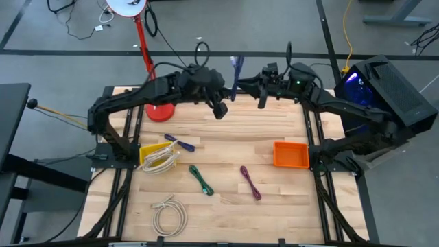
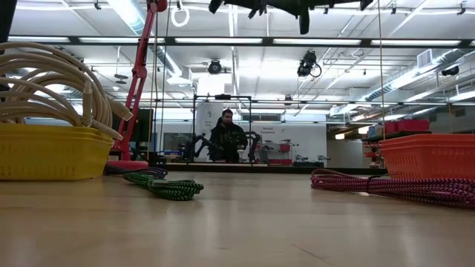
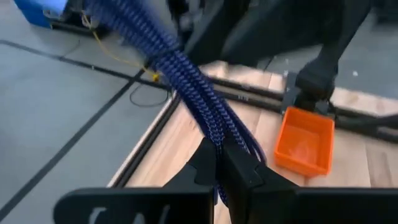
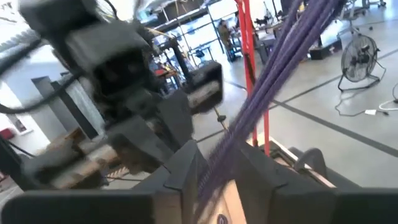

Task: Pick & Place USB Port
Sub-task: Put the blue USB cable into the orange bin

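Note:
A dark blue braided cable bundle [image 1: 236, 70] is held in the air above the table's far edge, between both raised arms. My left gripper [image 3: 219, 157] is shut on it, and the bundle [image 3: 180, 74] runs away from its fingers. My right gripper [image 4: 217, 163] is open around the same bundle [image 4: 280, 68], which looks purple in the right wrist view. The orange bin [image 1: 291, 155] sits at the table's right side. A yellow basket [image 1: 145, 152] at the left side holds a white cable [image 1: 162, 159]. My left gripper pinches the blue bundle [image 3: 214, 134] between its two fingers, across several strands. The bundle is lifted clear of the table and runs on past the fingertips. My right gripper has the same bundle [image 4: 233, 140] between its two open fingers. The strands rise slanting away from its fingertips, clear of the table.
On the table lie a second blue cable [image 1: 180, 143], a green cable [image 1: 201, 180], a magenta cable [image 1: 250, 182] and a coiled white cable [image 1: 169, 214]. A red lamp base [image 1: 159, 111] stands at the far left. A person [image 2: 227, 135] stands in the room behind.

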{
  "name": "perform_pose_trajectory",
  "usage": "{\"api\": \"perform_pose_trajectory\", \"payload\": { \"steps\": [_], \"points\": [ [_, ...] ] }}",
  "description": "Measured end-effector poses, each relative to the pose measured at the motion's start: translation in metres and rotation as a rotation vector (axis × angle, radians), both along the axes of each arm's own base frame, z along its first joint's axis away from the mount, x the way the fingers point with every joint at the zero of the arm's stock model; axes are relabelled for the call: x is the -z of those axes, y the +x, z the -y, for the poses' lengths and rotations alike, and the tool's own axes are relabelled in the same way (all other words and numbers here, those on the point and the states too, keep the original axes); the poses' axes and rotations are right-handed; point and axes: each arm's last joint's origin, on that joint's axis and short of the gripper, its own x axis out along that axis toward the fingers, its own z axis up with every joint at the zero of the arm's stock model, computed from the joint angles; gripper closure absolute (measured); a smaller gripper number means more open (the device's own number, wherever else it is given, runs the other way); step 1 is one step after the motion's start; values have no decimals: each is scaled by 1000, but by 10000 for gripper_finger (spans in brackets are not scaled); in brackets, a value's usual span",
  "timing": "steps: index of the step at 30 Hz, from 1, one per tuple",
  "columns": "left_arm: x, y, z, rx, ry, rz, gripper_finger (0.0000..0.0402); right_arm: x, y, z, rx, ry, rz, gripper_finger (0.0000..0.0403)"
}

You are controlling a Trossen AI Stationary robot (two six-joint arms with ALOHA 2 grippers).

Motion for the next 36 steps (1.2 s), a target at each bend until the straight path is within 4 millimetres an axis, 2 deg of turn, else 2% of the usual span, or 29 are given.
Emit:
{"api": "perform_pose_trajectory", "payload": {
  "steps": [7, 11, 14, 16, 18, 19, 31, 36],
  "points": [
    [-6, 1, -1, -14, 14, 58, 391, -1, 8, 0, -36, -1, 54, 240],
    [-6, 1, -1, -18, 12, 59, 391, -2, 8, 1, 11, -15, 70, 229],
    [-6, 2, -1, -21, 12, 61, 391, -4, 8, 2, 30, -42, 86, 252],
    [-4, 2, -1, -24, 4, 59, 391, -4, 8, 2, 31, -62, 80, 300],
    [-4, 2, -1, -32, -2, 61, 390, -4, 8, 2, 35, -89, 72, 367],
    [-4, 2, -1, -33, -6, 63, 389, -4, 8, 2, 47, -99, 71, 380],
    [-7, 0, 1, 20, -14, 78, 317, -7, 2, 0, 74, -81, 65, 391],
    [-7, -1, 0, 39, -9, 68, 274, -4, 2, 0, 63, -70, 37, 391]
  ]
}}
